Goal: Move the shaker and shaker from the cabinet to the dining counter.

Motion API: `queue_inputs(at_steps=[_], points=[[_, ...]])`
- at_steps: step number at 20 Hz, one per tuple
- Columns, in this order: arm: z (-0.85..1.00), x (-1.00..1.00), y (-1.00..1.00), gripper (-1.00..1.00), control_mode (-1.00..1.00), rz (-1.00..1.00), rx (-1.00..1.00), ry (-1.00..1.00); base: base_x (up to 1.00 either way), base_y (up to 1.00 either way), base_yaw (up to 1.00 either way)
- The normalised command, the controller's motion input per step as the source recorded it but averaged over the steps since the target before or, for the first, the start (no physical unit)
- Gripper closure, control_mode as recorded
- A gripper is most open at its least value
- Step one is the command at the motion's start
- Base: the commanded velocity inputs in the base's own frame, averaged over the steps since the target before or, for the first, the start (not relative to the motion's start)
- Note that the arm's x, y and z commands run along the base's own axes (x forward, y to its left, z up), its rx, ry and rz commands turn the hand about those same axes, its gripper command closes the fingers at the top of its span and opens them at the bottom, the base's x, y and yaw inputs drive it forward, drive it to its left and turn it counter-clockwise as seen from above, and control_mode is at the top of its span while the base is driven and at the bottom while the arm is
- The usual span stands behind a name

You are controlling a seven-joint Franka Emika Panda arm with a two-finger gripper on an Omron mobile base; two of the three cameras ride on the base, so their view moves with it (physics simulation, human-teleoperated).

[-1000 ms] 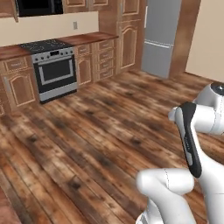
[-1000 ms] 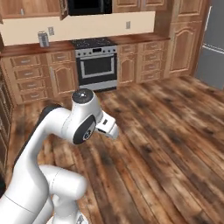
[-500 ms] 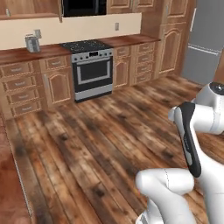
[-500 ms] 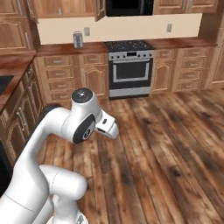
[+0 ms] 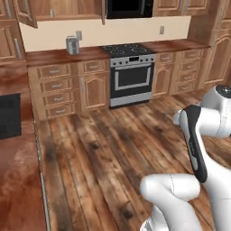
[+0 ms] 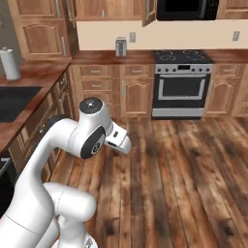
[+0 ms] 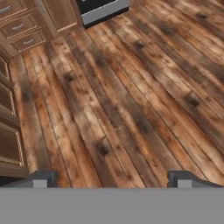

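Note:
The cabinet hangs open on the far wall above the worktop, left of the microwave, and is also in the right base view. On its shelf stands one small pale shape, apparently a shaker; it is too small to make out a second. My gripper is open and holds nothing, with its fingertips over bare plank floor far from the cabinet. The arm is folded close to the base, the hand pointing down. The dining counter is out of view.
A grey box grater stands on the worktop under the cabinet. A steel stove is to its right. A side counter with a dark sink and a paper towel roll runs along the left. Open wood floor lies ahead.
The base has turned and driven, so the whole scene has slid right in both base views; the open cabinet and grater have come into view. The arm's pose and open gripper are unchanged.

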Motion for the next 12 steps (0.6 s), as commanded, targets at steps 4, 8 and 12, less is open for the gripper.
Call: queue_inputs(at_steps=[4, 8, 12], points=[[0.0, 0.0, 0.0, -1.0, 1.0, 0.0, 0.0, 0.0, 0.74, -0.04, 0.33], [0.0, 0.0, 0.0, -1.0, 1.0, 0.0, 0.0, 0.0, 0.75, -0.04, 0.32], [0.0, 0.0, 0.0, -1.0, 1.0, 0.0, 0.0, 0.0, 0.75, -0.04, 0.32]])
